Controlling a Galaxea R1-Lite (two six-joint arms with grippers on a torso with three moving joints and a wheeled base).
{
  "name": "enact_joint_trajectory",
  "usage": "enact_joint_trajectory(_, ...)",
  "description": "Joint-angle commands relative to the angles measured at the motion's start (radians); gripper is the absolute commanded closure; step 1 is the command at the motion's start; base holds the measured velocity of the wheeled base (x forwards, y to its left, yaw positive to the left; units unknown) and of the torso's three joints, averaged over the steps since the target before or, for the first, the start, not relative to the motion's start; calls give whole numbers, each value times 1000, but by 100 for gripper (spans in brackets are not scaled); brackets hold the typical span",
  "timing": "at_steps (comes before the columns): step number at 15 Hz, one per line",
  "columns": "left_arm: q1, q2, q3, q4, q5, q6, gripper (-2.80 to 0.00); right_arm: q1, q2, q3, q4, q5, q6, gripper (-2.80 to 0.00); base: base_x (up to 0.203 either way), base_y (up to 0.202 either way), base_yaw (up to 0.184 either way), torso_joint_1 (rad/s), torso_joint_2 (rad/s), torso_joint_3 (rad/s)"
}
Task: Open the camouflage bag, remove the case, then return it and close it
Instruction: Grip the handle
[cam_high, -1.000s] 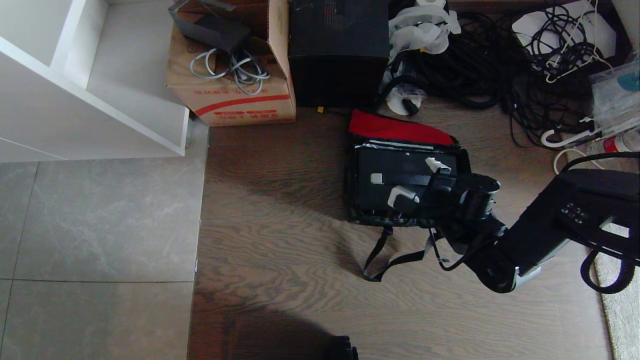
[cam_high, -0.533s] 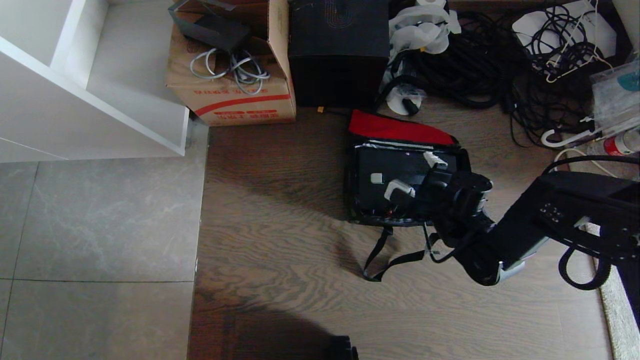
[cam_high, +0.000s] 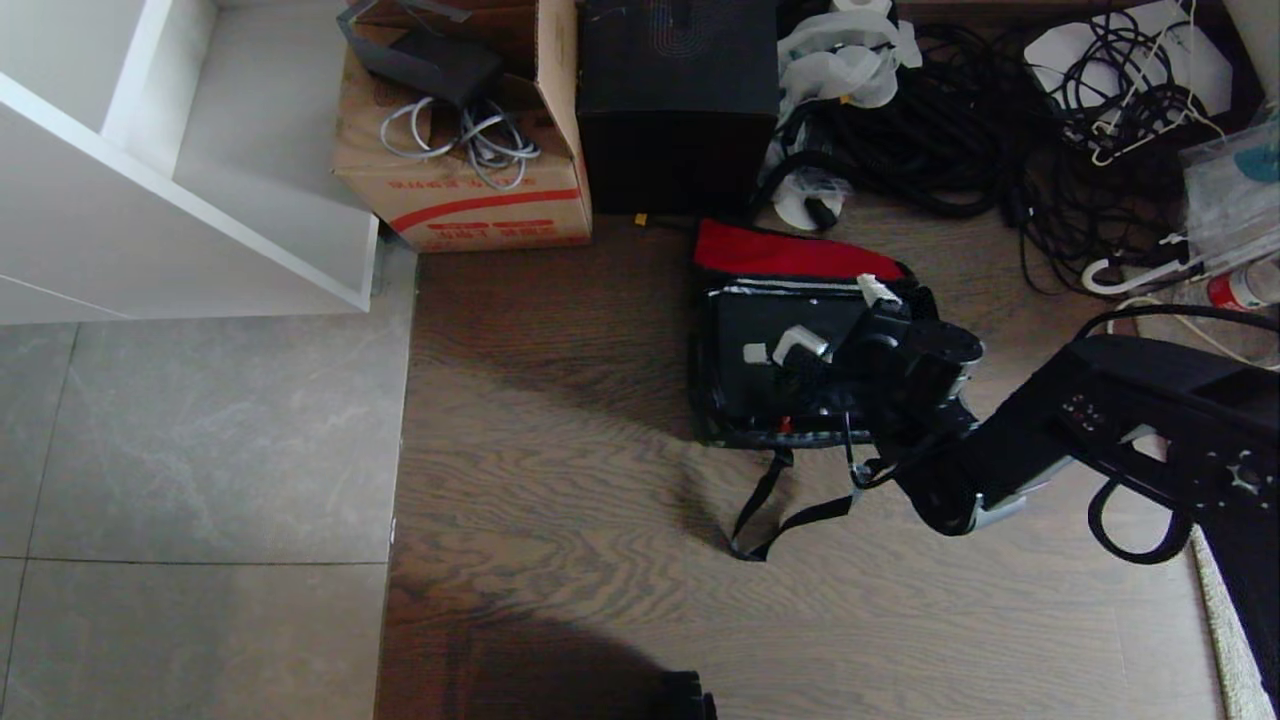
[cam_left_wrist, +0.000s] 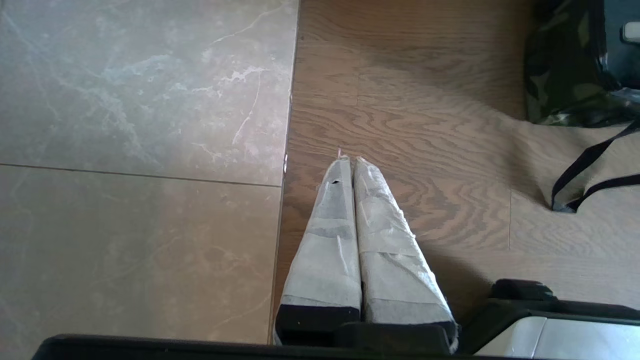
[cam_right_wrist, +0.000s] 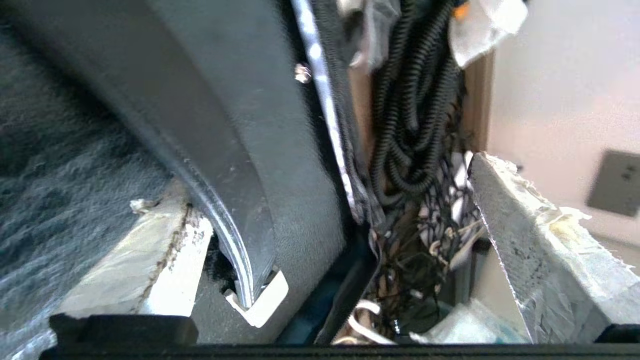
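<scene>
The camouflage bag (cam_high: 704, 392) lies open on the wooden floor, its red lid lining (cam_high: 790, 258) folded back on the far side. The flat black case (cam_high: 765, 325) sits inside it, white tag (cam_high: 754, 352) up. My right gripper (cam_high: 838, 318) hovers open over the right part of the case, near the lid. In the right wrist view the fingers (cam_right_wrist: 530, 260) straddle the case's edge (cam_right_wrist: 280, 165) with its white clasp (cam_right_wrist: 260, 300), gripping nothing. My left gripper (cam_left_wrist: 349, 159) is shut and parked over the floor, left of the bag (cam_left_wrist: 555, 75). The black strap (cam_high: 770, 500) trails toward me.
A brown cardboard box (cam_high: 470, 190) and a tall black cube box (cam_high: 678, 100) stand behind the bag. Tangled black cables (cam_high: 960, 130) fill the far right. A white shelf unit (cam_high: 180, 170) is at far left. A rug edge (cam_high: 1235, 640) lies at right.
My right arm has reached farther away from me, carrying the open gripper across the case toward the red lid. The bag and case have stayed where they were.
</scene>
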Motion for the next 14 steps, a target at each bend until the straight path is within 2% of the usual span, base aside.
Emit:
enact_joint_trajectory(1, -1, 0, 9, 0, 1, -1, 0, -2, 1, -47, -10, -33, 0, -280, 0, 0, 0, 0, 0, 0)
enact_joint_trajectory(4, -1, 0, 9, 0, 1, -1, 0, 0, 2, -84, 5, -148, 22, -280, 0, 0, 0, 0, 0, 0)
enact_joint_trajectory(8, -1, 0, 8, 0, 1, -1, 0, 6, 8, -45, 6, -154, 38, -280, 0, 0, 0, 0, 0, 0)
enact_joint_trajectory(9, -1, 0, 9, 0, 0, -1, 0, 12, 13, -37, 9, -157, 46, 0, 0, 0, 0, 0, 0, 0)
enact_joint_trajectory(11, 0, 0, 8, 0, 0, -1, 0, 27, 23, -25, 6, -158, 83, 0, 0, 0, 0, 0, 0, 0)
enact_joint_trajectory(14, 0, 0, 8, 0, 0, -1, 0, 36, 23, -22, 3, -159, 93, 0, 0, 0, 0, 0, 0, 0)
